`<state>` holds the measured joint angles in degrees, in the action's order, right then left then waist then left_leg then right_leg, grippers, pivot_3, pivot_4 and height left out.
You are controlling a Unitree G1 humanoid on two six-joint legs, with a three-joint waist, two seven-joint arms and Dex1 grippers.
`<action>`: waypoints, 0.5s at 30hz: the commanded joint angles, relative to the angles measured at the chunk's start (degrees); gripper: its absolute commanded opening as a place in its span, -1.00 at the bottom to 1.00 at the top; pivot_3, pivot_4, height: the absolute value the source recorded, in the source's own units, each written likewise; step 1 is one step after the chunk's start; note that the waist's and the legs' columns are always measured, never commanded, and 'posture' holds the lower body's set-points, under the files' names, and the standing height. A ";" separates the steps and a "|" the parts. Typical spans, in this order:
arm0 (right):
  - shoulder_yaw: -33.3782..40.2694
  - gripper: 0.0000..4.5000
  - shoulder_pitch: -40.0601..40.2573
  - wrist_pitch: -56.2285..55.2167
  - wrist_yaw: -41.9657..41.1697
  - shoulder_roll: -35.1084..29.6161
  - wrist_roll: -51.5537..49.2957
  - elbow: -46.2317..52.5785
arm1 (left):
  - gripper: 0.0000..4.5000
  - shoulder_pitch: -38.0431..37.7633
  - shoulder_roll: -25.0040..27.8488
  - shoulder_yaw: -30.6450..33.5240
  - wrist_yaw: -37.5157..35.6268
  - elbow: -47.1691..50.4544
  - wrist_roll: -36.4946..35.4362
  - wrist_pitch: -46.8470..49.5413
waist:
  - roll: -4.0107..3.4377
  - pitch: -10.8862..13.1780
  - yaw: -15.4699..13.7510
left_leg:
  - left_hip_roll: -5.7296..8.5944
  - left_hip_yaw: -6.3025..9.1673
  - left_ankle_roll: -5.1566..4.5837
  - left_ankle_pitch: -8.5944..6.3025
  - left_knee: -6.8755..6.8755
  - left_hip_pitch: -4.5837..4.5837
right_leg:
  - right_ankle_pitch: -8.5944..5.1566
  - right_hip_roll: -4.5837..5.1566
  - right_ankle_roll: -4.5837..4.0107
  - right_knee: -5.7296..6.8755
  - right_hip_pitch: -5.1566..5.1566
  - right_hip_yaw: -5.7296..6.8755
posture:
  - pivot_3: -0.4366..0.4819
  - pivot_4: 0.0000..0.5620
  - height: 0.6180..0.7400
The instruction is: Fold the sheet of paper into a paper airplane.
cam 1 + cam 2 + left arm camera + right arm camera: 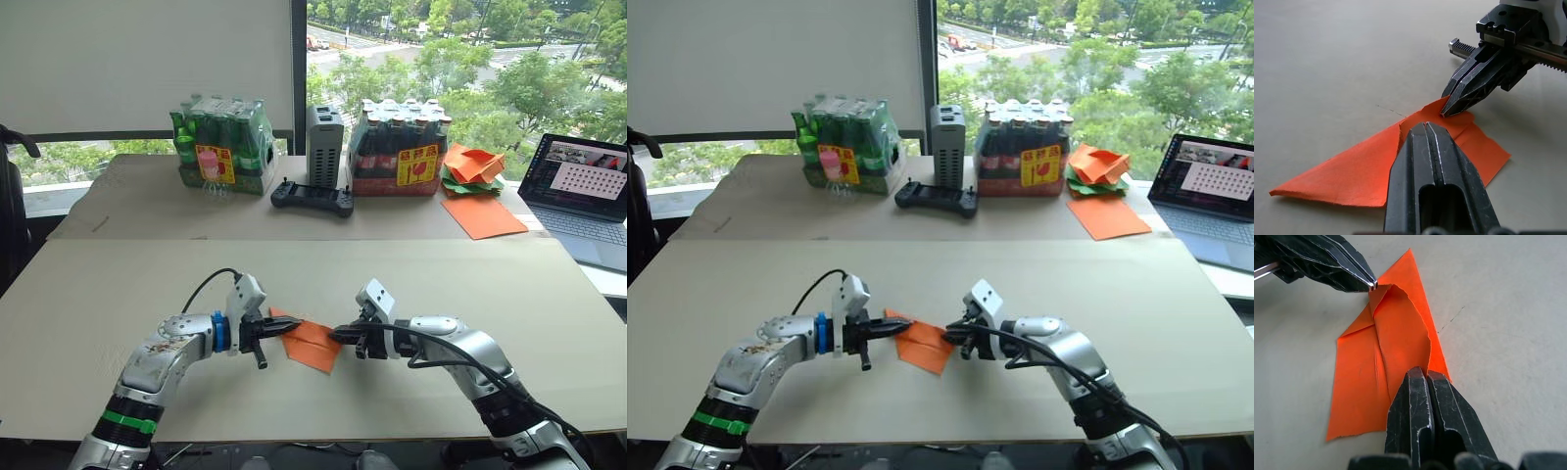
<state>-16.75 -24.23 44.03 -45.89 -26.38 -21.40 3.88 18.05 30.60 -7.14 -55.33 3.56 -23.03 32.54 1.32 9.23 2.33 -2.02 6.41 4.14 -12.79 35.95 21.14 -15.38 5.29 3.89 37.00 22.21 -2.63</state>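
Orange and partly folded into a pointed wedge, the paper point(312, 342) lies on the front table point(118, 294), well short of the laptop point(580, 191) at the far right. Left gripper point(271, 326) and right gripper point(336, 336) pinch its opposite edges, each pair of fingers closed tight on the paper.

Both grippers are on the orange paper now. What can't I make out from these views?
- Left wrist view: the left gripper covers the sheet of paper's near fold.
- Right wrist view: the right gripper hides the edge it pinches.
- Head views: the paper's creases are too small to read.
- Laptop: cut off by the frame edge.
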 commanded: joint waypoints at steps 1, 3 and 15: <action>-1.89 -0.99 1.88 1.59 1.17 -1.33 3.29 -3.21 | -1.00 0.55 0.52 -1.13 -0.99 -1.18 2.08 -3.33 | 0.00 0.00 0.01 | 0.00 0.00 0.00 0.00 0.00 0.00 | 0.00 0.00 0.00 0.00 0.00 0.00 | -0.05 -0.47 1.00; -1.76 -0.99 1.92 1.65 1.21 -1.39 3.24 -3.14 | -1.00 0.66 0.35 -1.64 -1.15 -2.13 2.90 -4.38 | 0.00 0.00 0.00 | 0.00 0.00 0.00 0.00 -0.01 0.00 | 0.00 0.00 0.00 0.00 0.00 0.00 | -0.05 -0.47 1.00; -1.94 -0.99 2.66 1.98 1.05 -1.90 3.11 -2.06 | -1.00 0.46 -0.06 -2.98 -1.76 -5.83 4.99 -6.27 | 0.00 0.00 -0.12 | 0.00 0.00 0.00 0.00 -0.01 0.00 | -0.02 0.01 0.03 -0.02 0.00 0.00 | -0.05 -0.47 1.00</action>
<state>-16.73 -23.85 44.03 -45.78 -26.59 -21.40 4.20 18.34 30.53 -9.95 -57.04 -1.29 -18.65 26.42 1.32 9.23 2.21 -2.02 6.41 4.14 -12.79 35.93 21.14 -15.40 5.30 3.92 36.98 22.21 -2.63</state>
